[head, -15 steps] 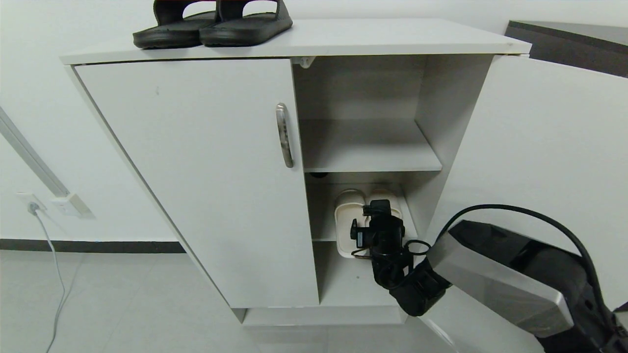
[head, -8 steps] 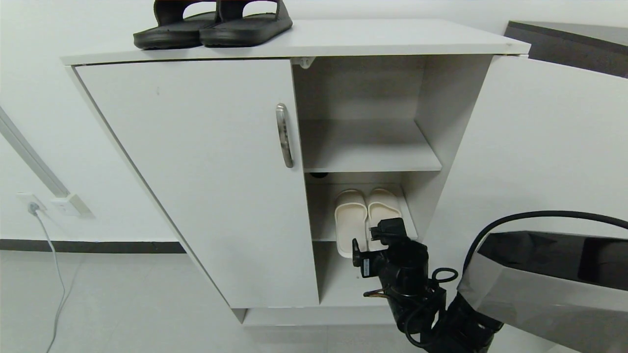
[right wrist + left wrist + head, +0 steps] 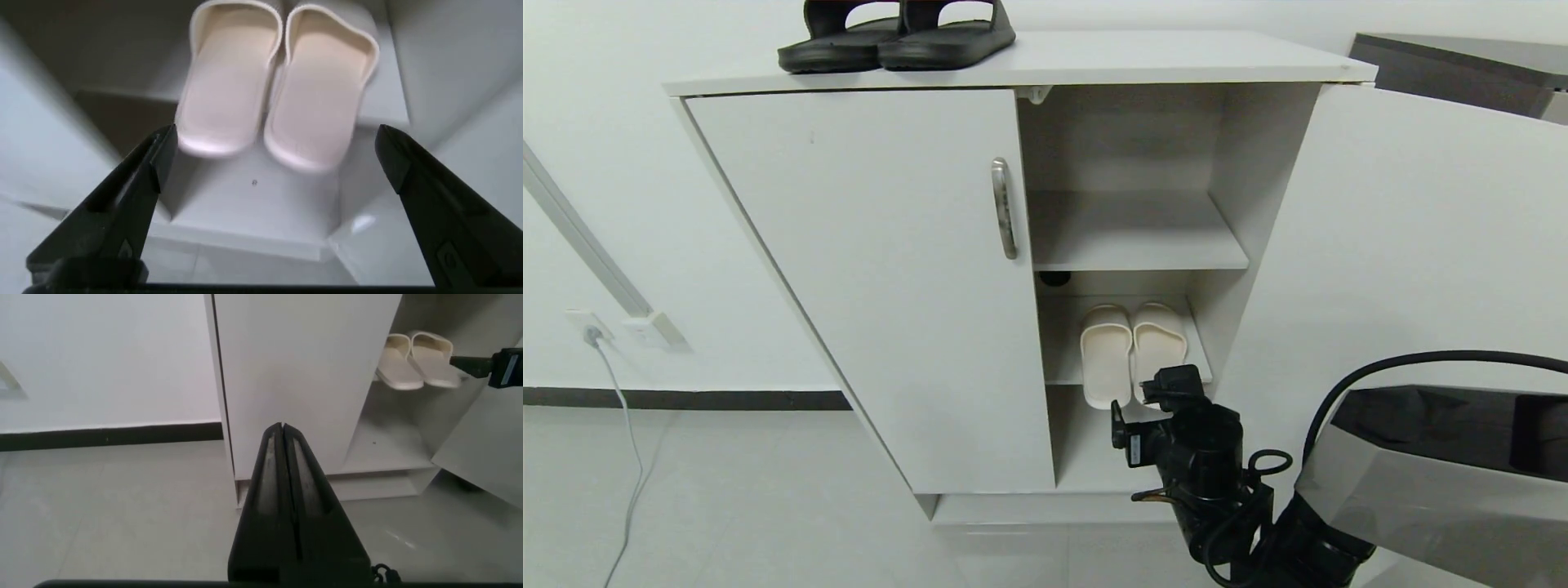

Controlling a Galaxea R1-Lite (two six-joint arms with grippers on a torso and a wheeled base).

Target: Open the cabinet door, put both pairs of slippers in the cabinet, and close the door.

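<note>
A pair of black slippers (image 3: 898, 37) sits on top of the white cabinet (image 3: 1176, 53). A cream pair (image 3: 1131, 351) lies side by side on the cabinet's middle shelf, toes inward, also seen as the cream pair (image 3: 278, 82) and the cream pair (image 3: 421, 361). My right gripper (image 3: 275, 139) is open and holds nothing, just outside the cabinet in front of that shelf; its wrist (image 3: 1188, 433) hangs below the cream pair. My left gripper (image 3: 282, 433) is shut and holds nothing, low over the floor, facing the closed left door (image 3: 302, 367).
The right door (image 3: 1380, 245) stands wide open, close beside my right arm. The left door (image 3: 874, 278) with its metal handle (image 3: 1004, 208) is closed. The upper shelf (image 3: 1135, 233) and the bottom compartment (image 3: 1094, 457) are bare. A wall outlet with a cable (image 3: 592, 335) is at far left.
My right gripper has drawn back out of the cabinet, leaving the cream slippers on the middle shelf. The head camera has also shifted slightly.
</note>
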